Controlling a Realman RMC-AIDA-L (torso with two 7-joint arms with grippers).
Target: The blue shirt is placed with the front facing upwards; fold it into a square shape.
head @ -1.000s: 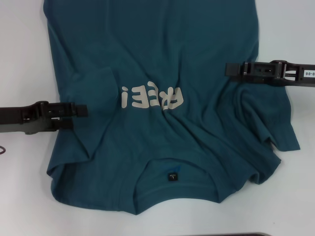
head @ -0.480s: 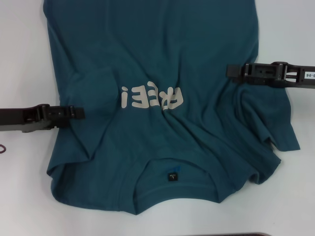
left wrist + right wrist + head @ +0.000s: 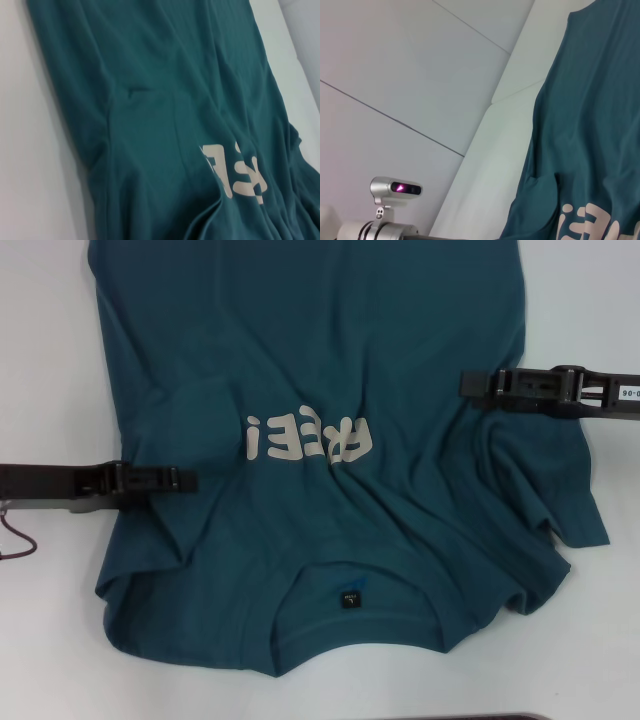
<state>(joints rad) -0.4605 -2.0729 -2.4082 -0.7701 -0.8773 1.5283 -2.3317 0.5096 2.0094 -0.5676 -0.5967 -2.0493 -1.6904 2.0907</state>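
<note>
reaching further in over the blue shirt (image 3: 330, 370) with left gripper (image 3: 185, 479), grip state unclear, likely about to pinch the side for a fold.

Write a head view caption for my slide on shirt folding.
Blue shirt lies face up on the table, left gripper and right gripper over its sides.

Cream lettering "FREE!" on the blue shirt (image 3: 330, 390) chest, seen upside down, neck label (image 3: 349, 598) unreadable

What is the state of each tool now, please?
Left tool: over the blue shirt, cannot be told.
Right tool: over the shirt, cannot be told.
</note>
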